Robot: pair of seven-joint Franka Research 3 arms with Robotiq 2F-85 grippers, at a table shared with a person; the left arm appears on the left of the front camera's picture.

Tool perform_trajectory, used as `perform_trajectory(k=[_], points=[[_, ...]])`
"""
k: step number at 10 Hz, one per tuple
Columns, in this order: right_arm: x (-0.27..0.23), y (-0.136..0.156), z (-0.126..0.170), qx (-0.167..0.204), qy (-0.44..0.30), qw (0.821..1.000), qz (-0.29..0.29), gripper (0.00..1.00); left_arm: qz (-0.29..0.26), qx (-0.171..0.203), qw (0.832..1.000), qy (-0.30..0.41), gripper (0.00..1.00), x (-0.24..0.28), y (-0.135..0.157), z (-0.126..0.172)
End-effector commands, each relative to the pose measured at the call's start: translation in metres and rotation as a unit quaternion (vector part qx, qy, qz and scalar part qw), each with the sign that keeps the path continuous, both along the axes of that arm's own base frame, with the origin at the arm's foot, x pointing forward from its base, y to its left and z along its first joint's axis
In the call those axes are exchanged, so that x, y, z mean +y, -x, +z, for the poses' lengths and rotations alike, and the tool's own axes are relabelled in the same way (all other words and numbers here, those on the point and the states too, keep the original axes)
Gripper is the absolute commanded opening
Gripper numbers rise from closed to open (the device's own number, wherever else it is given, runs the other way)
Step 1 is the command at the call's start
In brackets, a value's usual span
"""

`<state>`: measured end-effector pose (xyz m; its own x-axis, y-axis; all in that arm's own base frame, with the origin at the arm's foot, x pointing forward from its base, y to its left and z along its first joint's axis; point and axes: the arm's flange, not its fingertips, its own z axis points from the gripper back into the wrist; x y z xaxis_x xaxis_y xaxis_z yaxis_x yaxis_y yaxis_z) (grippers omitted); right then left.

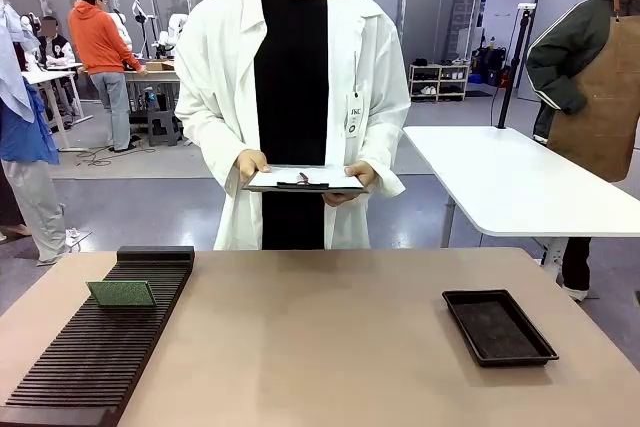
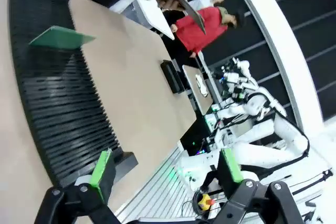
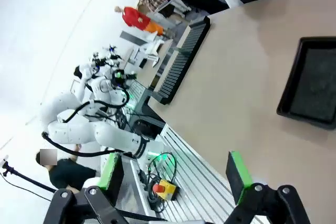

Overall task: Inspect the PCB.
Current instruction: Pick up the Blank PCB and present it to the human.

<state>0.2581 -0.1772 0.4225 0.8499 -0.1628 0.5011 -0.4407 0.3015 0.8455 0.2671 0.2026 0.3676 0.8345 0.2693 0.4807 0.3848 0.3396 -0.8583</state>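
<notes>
The green PCB [image 1: 121, 293] stands upright in a slot of the long black ribbed rack [image 1: 100, 347] at the table's left; in the left wrist view the PCB [image 2: 62, 36] shows far beyond my fingers. My left gripper [image 2: 165, 169] is open above the rack's [image 2: 58, 103] near end, holding nothing. My right gripper [image 3: 176, 171] is also open and holds nothing, over the table's near edge, with the black tray [image 3: 312, 85] off to its upper right.
A person in a white lab coat stands at the far side holding a clipboard [image 1: 305, 181] with white paper in both hands. The shallow black tray [image 1: 498, 326] lies at the table's right. A white side table [image 1: 520, 182] stands behind on the right.
</notes>
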Motion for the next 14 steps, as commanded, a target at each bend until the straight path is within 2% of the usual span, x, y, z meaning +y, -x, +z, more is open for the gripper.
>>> perform_trajectory(k=[1, 2, 3, 4, 9, 10, 11, 14], points=[[0.026, 0.029, -0.021, -0.016, -0.013, 1.0, -0.007, 1.0, 0.019, 0.004, 1.0, 0.011, 1.0, -0.016, 0.026, -0.013], [0.028, 0.03, -0.026, -0.011, -0.012, 1.0, -0.015, 1.0, 0.052, 0.015, 0.999, 0.002, 1.0, -0.01, 0.03, -0.015], [0.035, 0.024, -0.03, -0.032, -0.002, 0.999, -0.019, 1.0, 0.06, -0.013, 0.998, -0.008, 1.0, -0.015, 0.028, -0.016], [-0.015, 0.015, -0.012, 0.002, -0.016, 1.0, -0.014, 1.0, 0.03, 0.023, 0.999, 0.01, 1.0, 0.018, 0.016, -0.018], [-0.015, 0.015, -0.012, 0.002, -0.016, 1.0, -0.014, 1.0, 0.032, 0.026, 0.999, 0.001, 1.0, 0.017, 0.015, -0.018], [-0.015, 0.015, -0.012, 0.002, -0.016, 1.0, -0.014, 1.0, 0.026, -0.016, 0.997, -0.066, 1.0, -0.006, 0.001, 0.016], [-0.015, 0.015, -0.012, 0.002, -0.016, 1.0, -0.014, 1.0, 0.02, -0.029, 0.99, -0.14, 1.0, -0.026, -0.012, 0.038], [-0.015, 0.015, -0.012, 0.002, -0.016, 1.0, -0.014, 1.0, 0.021, -0.081, 0.96, -0.267, 1.0, -0.075, -0.054, 0.073]])
